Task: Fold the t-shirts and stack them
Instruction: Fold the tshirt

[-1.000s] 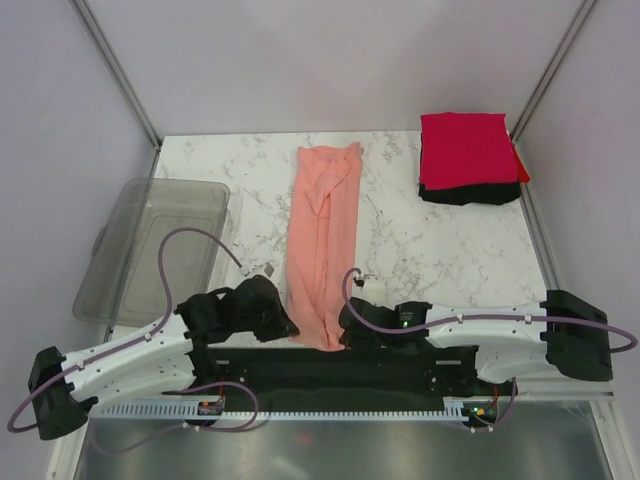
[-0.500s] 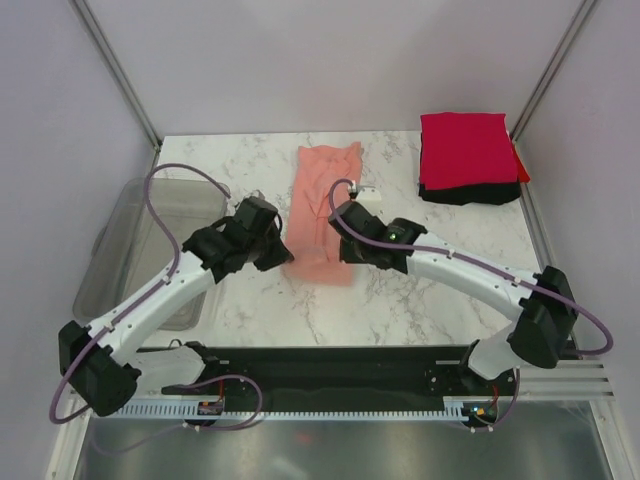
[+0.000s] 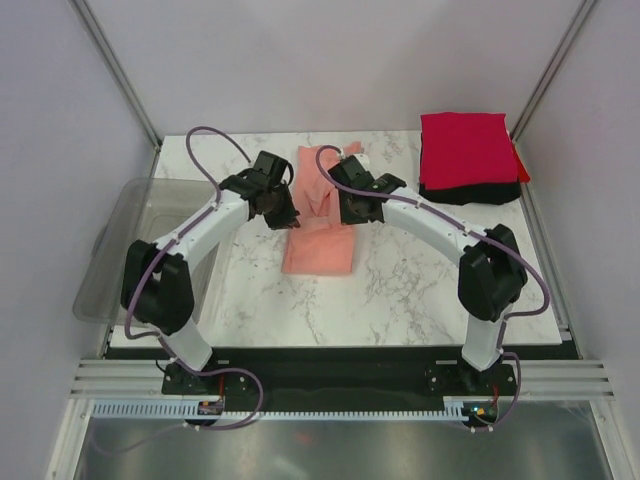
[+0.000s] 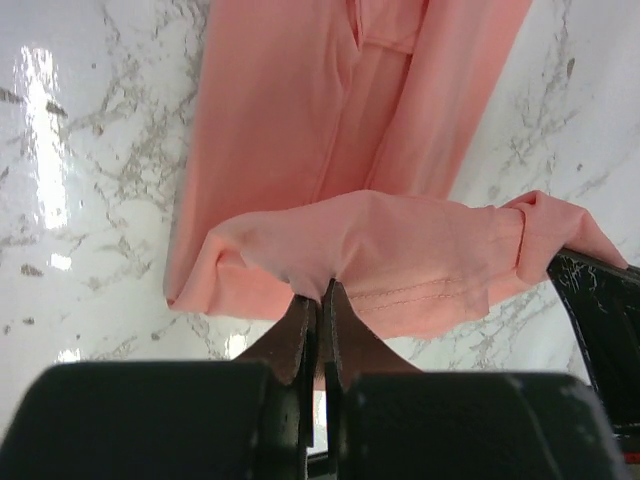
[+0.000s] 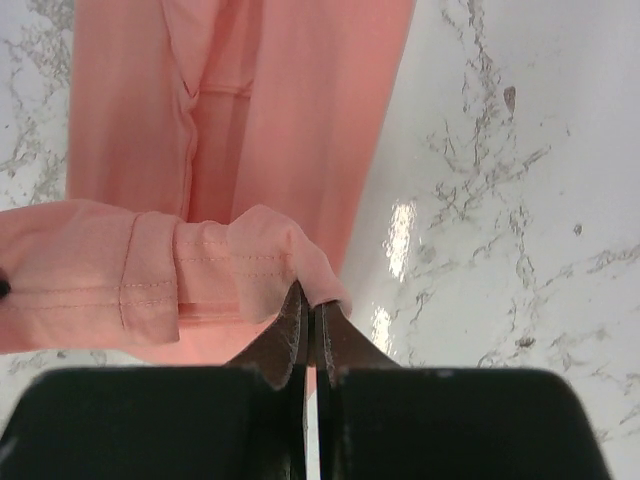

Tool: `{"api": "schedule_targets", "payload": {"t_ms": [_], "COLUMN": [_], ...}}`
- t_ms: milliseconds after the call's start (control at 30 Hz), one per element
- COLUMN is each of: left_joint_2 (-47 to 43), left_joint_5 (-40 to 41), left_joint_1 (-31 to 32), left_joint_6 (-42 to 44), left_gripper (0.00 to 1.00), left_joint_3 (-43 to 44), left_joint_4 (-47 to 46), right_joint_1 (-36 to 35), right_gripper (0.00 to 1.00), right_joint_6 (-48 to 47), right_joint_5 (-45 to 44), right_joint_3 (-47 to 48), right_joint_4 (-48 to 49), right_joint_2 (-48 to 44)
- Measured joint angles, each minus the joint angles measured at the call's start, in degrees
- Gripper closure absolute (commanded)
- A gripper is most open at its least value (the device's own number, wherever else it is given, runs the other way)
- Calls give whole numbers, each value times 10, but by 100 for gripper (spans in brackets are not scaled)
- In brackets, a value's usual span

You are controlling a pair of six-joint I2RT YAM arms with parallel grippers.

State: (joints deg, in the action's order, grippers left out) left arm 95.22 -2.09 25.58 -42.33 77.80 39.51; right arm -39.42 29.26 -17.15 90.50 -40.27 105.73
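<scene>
Left gripper pinched tight on the stitched hem edge of the salmon-pink cloth t-shirt, fingers together with cloth between them. Right gripper same, clamped on the other corner of that hem, thin fold of fabric caught at the fingertips. In the top view the left gripper and right gripper sit side by side over the middle of the shirt, both arms stretched far out from the near edge. The held hem is stretched fairly taut between the two grippers, raised above the lower layer of the same shirt.

The salmon-pink cloth t-shirt is a long narrow strip on the white marble-pattern table, centre of the surface, doubled over at its near end. Bright red folded t-shirt sits on top of a black folded t-shirt at the far right corner, well apart. Grey see-through plastic tub at the left edge.
</scene>
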Motion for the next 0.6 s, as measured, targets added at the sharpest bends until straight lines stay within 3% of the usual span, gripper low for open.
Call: {"api": "schedule_targets", "payload": {"t_ms": [400, 433, 467, 500, 533, 567, 600], "left_joint_2": [160, 172, 188, 202, 217, 229, 244], "left_joint_5": [-42, -46, -54, -62, -70, -76, -85], "left_joint_1": [-42, -45, -48, -52, -57, -61, -68], "left_joint_6": [38, 41, 43, 45, 49, 52, 54], "left_gripper": [95, 92, 87, 68, 60, 52, 31], "left_joint_3": [127, 135, 144, 154, 163, 171, 182], "left_joint_4": [-14, -14, -13, -13, -13, -11, -9], "right_joint_1": [58, 61, 63, 67, 71, 76, 82], "right_gripper": [100, 85, 73, 61, 47, 43, 41], "right_joint_6": [-52, -55, -55, -59, -63, -67, -75], "right_joint_5": [46, 50, 53, 58, 61, 67, 71], "right_joint_3": [92, 96, 100, 110, 123, 139, 161], "right_joint_4": [17, 21, 22, 20, 21, 21, 17], "right_joint_2": [121, 130, 137, 148, 160, 173, 188]}}
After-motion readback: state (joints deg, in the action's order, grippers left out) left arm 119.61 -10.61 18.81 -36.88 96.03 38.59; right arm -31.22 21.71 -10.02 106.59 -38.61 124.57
